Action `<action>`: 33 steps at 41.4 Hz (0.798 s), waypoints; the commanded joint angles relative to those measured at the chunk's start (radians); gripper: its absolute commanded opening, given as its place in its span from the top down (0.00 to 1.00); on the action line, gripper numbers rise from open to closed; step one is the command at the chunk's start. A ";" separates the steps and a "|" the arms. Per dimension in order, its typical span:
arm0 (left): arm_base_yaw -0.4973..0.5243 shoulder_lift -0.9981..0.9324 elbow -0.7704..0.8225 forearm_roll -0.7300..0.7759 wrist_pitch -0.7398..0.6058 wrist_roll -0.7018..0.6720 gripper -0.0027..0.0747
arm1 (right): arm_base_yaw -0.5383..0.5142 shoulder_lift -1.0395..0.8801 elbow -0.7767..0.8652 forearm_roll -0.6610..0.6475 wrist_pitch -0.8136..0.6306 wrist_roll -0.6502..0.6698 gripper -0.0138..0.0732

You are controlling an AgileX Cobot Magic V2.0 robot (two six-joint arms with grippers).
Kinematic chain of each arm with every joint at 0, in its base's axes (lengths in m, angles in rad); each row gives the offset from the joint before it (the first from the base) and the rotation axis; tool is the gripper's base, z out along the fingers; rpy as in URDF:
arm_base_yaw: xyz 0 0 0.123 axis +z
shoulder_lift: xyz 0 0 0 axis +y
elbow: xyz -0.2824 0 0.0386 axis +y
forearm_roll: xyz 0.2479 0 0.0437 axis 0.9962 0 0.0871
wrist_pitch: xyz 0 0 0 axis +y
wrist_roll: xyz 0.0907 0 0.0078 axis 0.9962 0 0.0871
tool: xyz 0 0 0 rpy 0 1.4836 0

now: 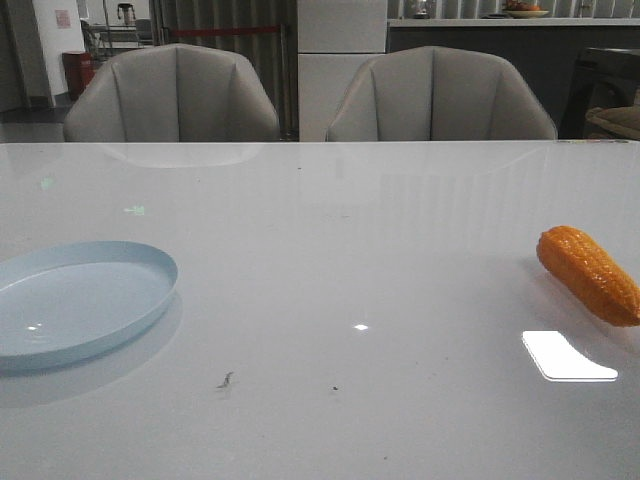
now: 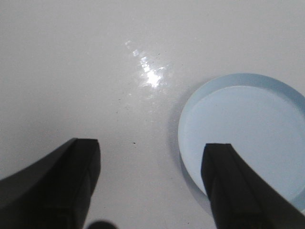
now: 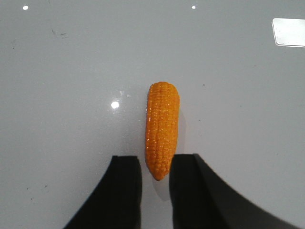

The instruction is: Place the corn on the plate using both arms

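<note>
Right gripper [image 3: 156, 183], jaws narrowly parted, is held well above the table; left gripper [image 2: 152, 179] hangs wide open, empty, beside the plate [image 2: 248, 119].

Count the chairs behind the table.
2. One grey padded chair stands behind the glossy white table on the left, the other grey padded chair right of centre. Nothing suggests a hidden third.
</note>
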 commanded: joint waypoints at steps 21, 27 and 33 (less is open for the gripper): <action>0.005 0.598 -0.572 -0.100 0.388 0.147 0.31 | 0.005 -0.005 -0.032 -0.002 -0.015 0.000 0.34; 0.005 0.671 -0.573 -0.135 0.399 0.149 0.31 | 0.005 -0.005 -0.032 -0.002 -0.015 0.000 0.34; 0.005 0.721 -0.573 -0.145 0.389 0.149 0.31 | 0.005 -0.005 -0.032 -0.002 -0.016 0.000 0.34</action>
